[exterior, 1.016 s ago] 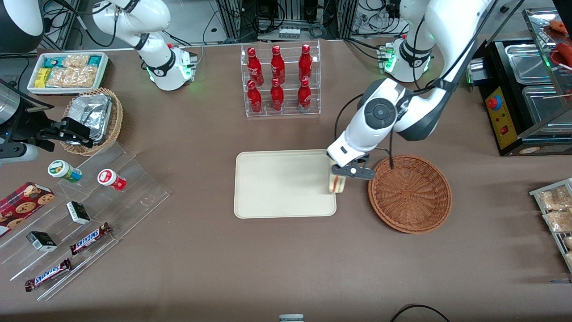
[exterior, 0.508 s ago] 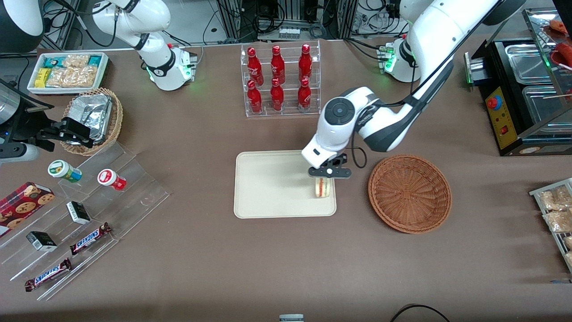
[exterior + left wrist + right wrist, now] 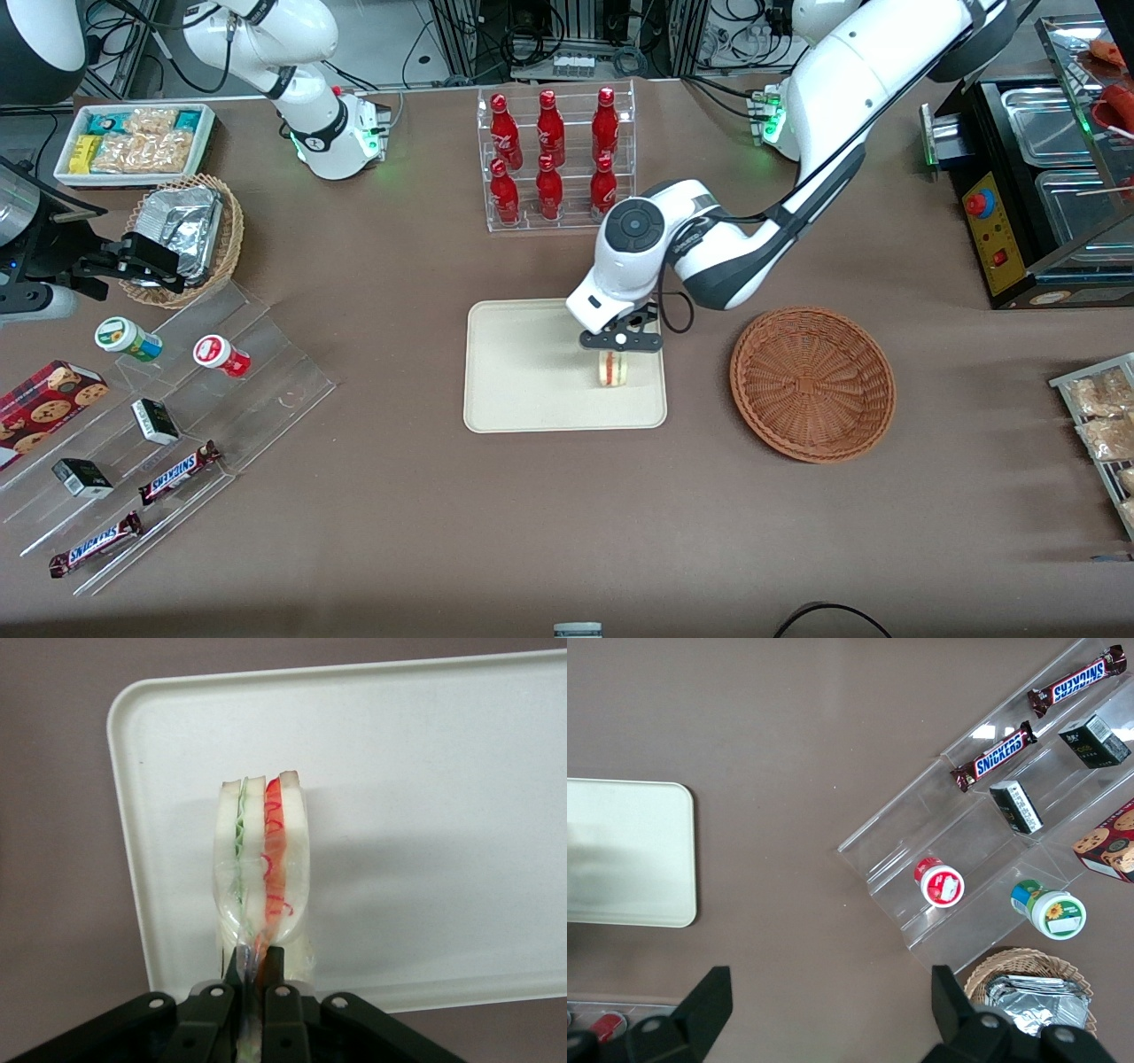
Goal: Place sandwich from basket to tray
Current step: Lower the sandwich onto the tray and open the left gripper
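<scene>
Clamped in the claw: the sandwich, pinched by the clear wrap at one end, fingertips drawn nearly together on that thin fold. Hanging straight out from the fingertips, long axis in line with the claw's own reach, bread slices standing on edge with the green layer to one side of the pinch and the red layer to the other. Directly under the claw: the tray, its cream surface filling the wrist view around the sandwich, rim and rounded corner showing just past the free end. Seen from the front, held over the part of the tray nearest the basket, inside the rim, with most of the bare tray stretching away from the claw toward the parked arm's end of the tabletop. Basket itself well apart from the claw, toward the working arm's end, and holding nothing visible.

Judged from this: carry done, release pending. Key relation a vertical one, sandwich above tray with the tray already beneath it, so only a lowering and a parting of the fingers needed. Hard to tell whether the free end touches the tray yet; a soft shadow beside it hints at a small gap. Likely to tip onto a flat face once let go, given a grip on the wrap alone and slices on edge
</scene>
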`<state>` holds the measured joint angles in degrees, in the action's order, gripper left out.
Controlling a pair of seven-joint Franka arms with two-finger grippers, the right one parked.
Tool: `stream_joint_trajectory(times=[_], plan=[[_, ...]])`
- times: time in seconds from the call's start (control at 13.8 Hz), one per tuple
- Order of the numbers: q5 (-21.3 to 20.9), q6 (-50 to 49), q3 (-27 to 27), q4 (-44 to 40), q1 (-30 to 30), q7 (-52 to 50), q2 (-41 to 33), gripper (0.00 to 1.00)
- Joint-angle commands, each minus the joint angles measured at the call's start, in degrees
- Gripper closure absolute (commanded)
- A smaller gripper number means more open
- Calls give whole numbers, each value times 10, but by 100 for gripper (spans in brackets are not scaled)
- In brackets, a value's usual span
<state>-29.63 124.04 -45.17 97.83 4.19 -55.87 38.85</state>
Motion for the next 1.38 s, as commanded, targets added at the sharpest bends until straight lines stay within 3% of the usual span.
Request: stream_joint_trajectory(times=[0.0, 0.51, 0.65, 0.73, 1.31], plan=[[-41, -15, -5, -34, 5, -15, 38, 100], [-58, -11, -5, -37, 5, -17, 60, 98], [-58, -10, -5, -37, 5, -18, 60, 13], [-57, -10, -5, -37, 5, -20, 59, 0], [-52, -18, -5, -61, 4, -44, 37, 0]])
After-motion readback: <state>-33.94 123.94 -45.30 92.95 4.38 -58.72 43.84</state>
